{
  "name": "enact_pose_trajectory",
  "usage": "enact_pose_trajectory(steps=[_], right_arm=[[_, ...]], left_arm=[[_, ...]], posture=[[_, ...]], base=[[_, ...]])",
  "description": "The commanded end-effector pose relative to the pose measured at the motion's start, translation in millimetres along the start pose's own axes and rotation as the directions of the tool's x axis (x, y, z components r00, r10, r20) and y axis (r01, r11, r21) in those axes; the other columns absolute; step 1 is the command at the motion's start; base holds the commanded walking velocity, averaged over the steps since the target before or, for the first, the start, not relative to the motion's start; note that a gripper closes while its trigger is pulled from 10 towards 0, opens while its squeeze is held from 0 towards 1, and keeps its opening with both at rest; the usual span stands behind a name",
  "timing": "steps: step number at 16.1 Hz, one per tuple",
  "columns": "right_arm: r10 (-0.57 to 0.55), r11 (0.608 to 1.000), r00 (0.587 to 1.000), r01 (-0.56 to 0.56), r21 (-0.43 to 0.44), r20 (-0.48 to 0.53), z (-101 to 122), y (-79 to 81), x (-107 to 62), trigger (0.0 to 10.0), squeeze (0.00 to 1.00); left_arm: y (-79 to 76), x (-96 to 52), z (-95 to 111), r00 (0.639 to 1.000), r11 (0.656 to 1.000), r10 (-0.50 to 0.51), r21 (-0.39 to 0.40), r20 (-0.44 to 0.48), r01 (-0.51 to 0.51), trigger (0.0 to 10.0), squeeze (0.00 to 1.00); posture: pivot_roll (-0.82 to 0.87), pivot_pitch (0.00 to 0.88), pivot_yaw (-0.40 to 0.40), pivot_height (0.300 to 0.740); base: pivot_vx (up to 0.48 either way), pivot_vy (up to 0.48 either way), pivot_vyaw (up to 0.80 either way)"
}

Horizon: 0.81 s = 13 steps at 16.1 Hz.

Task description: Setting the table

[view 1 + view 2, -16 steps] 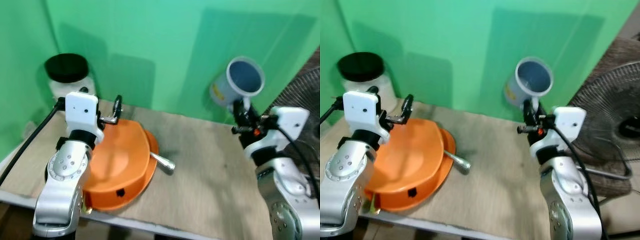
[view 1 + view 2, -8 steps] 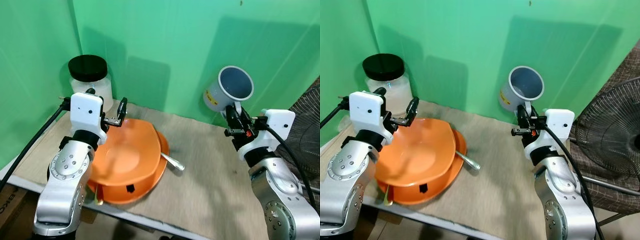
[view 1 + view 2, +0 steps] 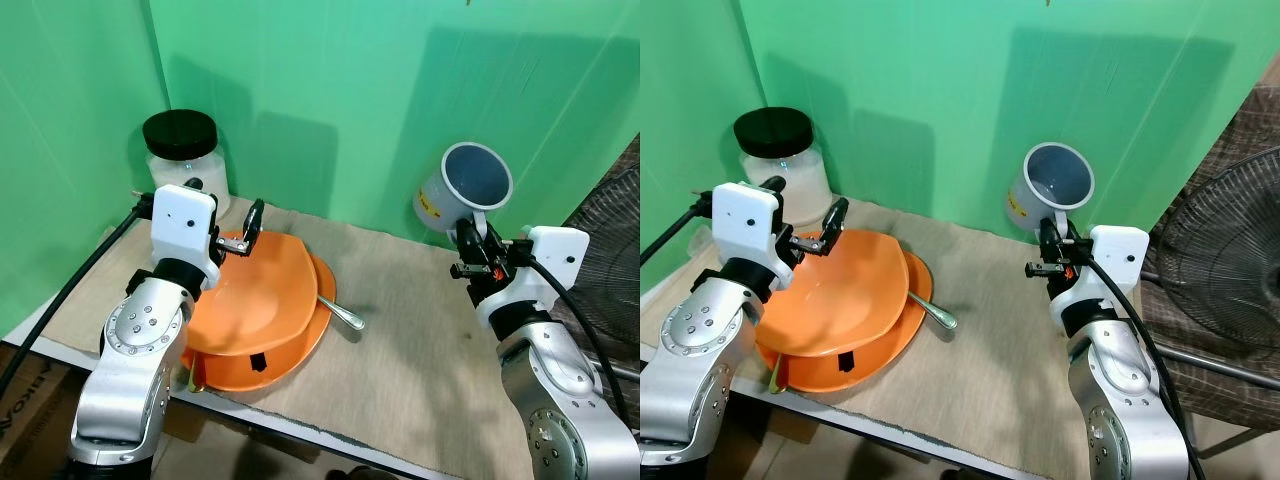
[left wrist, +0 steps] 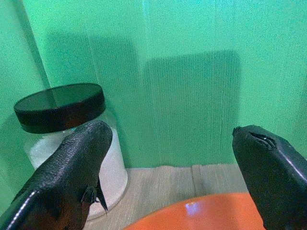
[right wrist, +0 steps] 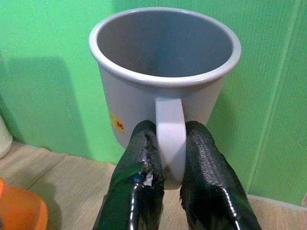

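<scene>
1. Nearest me, the left gripper (image 3: 246, 228) hangs over the back rim of the orange bowl (image 3: 255, 300), its fingers spread wide with nothing between them. The bowl sits tilted on an orange plate (image 3: 902, 335) near the table's front left edge, and a metal spoon (image 3: 340, 313) pokes out from between them onto the cloth-covered table (image 3: 420, 370).

2. The bowl and plate look crowded toward that front edge, so I'd want the left arm kept well off the rim while the other arm works; a nudge there could tip the stack.

3. Further over, the right gripper (image 5: 165, 191) is pinched tight on the handle of the grey mug (image 5: 165, 72), which is held up in the air above the table's right side, its mouth tilted toward the robot.

4. To set it down well, I'd say level the mug first, then lower it straight onto bare cloth to the right of the spoon, and let go only once the base sits flat.

5. At the back left, a glass jar (image 3: 184, 160) with a black lid stands against the green wall (image 3: 330, 80), well away from the mug's path.
</scene>
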State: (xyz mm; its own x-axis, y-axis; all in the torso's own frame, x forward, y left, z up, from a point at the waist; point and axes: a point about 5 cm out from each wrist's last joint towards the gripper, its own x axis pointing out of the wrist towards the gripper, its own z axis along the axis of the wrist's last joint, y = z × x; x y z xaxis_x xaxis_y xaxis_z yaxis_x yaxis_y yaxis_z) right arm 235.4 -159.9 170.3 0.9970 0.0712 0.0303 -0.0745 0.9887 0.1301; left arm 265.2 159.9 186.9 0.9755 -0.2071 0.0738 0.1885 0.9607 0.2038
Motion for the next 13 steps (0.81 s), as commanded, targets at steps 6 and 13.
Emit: enact_pose_trajectory(steps=[6, 13], right_arm=[[-0.017, 1.000, 1.000, 0.017, -0.001, 0.012, 0.2, 0.5, -3.4, 10.0, 0.00], [-0.006, 1.000, 1.000, 0.006, -0.011, 0.006, -0.1, -0.3, -4.1, 10.0, 0.00]], left_arm=[[-4.0, 4.0, 1.3, 0.999, 0.999, -0.043, 0.014, -0.002, 0.043, 10.0, 0.00], [-7.0, 3.8, -0.4, 0.999, 0.998, -0.054, 0.010, -0.005, 0.054, 10.0, 0.00]], posture=[[0.02, 0.000, -0.034, 0.740], [0.01, 0.000, -0.041, 0.740]], base=[[-0.138, 0.000, 0.00], [0.000, 0.000, -0.33]])
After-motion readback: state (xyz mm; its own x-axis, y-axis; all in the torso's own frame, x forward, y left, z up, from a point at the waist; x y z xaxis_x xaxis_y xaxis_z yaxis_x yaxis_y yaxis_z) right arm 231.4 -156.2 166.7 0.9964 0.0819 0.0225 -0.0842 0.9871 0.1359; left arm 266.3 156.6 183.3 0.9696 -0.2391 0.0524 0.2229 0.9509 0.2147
